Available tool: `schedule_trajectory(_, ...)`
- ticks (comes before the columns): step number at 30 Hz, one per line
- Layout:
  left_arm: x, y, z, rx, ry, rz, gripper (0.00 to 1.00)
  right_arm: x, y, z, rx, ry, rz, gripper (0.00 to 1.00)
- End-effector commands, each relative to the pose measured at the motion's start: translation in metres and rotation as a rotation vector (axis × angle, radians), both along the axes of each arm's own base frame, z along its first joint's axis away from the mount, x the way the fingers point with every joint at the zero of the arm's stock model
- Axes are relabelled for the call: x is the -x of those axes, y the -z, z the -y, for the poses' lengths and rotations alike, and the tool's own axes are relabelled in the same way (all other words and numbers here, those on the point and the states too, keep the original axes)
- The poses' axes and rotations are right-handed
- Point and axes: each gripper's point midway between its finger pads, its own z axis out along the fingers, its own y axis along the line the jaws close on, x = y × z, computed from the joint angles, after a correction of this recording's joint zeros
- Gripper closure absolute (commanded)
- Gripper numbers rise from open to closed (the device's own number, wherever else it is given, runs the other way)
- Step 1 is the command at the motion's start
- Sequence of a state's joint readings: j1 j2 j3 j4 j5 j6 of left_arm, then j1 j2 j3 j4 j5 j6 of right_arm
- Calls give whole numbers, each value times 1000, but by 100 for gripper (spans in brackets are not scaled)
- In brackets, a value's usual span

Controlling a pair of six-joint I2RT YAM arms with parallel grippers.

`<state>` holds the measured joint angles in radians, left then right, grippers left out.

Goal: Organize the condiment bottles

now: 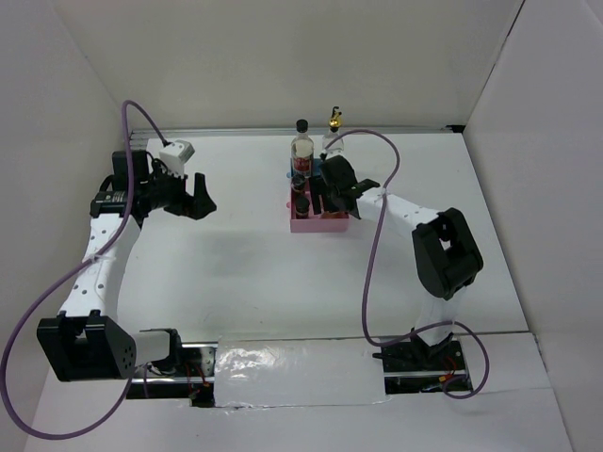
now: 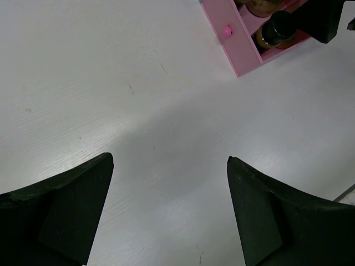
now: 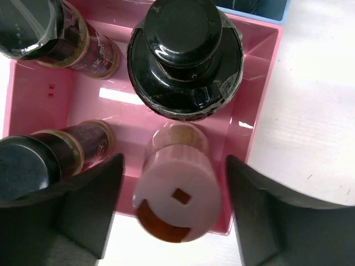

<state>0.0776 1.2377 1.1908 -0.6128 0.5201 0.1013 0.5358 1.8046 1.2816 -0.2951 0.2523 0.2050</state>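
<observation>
A pink tray (image 1: 307, 224) holds several short jars. In the right wrist view it (image 3: 34, 102) contains a pale-lidded jar (image 3: 176, 191), a wide black-capped jar (image 3: 186, 55) and two dark jars at the left (image 3: 25, 163) (image 3: 39, 27). My right gripper (image 3: 175, 160) is open and straddles the pale-lidded jar, with gaps on both sides. In the top view it (image 1: 334, 196) hovers over the tray. A tall red-labelled bottle (image 1: 301, 147) and a gold-spouted bottle (image 1: 334, 128) stand behind the tray. My left gripper (image 1: 199, 198) is open and empty, far left of the tray.
A blue tray (image 3: 260, 8) touches the pink tray's far side. The left wrist view shows bare white table under my left gripper (image 2: 169, 160) and the pink tray's corner (image 2: 233, 41) at the top right. White walls enclose the table.
</observation>
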Motion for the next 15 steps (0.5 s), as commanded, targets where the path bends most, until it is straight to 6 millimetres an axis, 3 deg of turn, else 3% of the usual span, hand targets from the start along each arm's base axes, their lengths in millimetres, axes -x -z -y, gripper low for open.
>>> schedule_trajectory(1,3,-11,3,20,14,41,4,-10,-15,-2,-33,10,57,15)
schedule_trajectory(4,3,-11,3,21,15,41,4,-9,-24,0,-39,13,71,3)
schedule_trajectory(8,3,-13,4,20,19,48,4,-9,-49,7,-63,33,111,0)
schedule_trajectory(11,4,-15,3,14,19,56,4,-8,-79,23,-89,49,156,0)
schedule_trajectory(12,4,-16,2,11,14,59,4,-7,-96,34,-100,69,186,0)
schedule_trajectory(14,6,-18,2,8,13,66,4,-2,-107,51,-97,90,192,0)
schedule_trajectory(15,8,-20,2,9,15,75,4,-1,-121,69,-108,121,214,0)
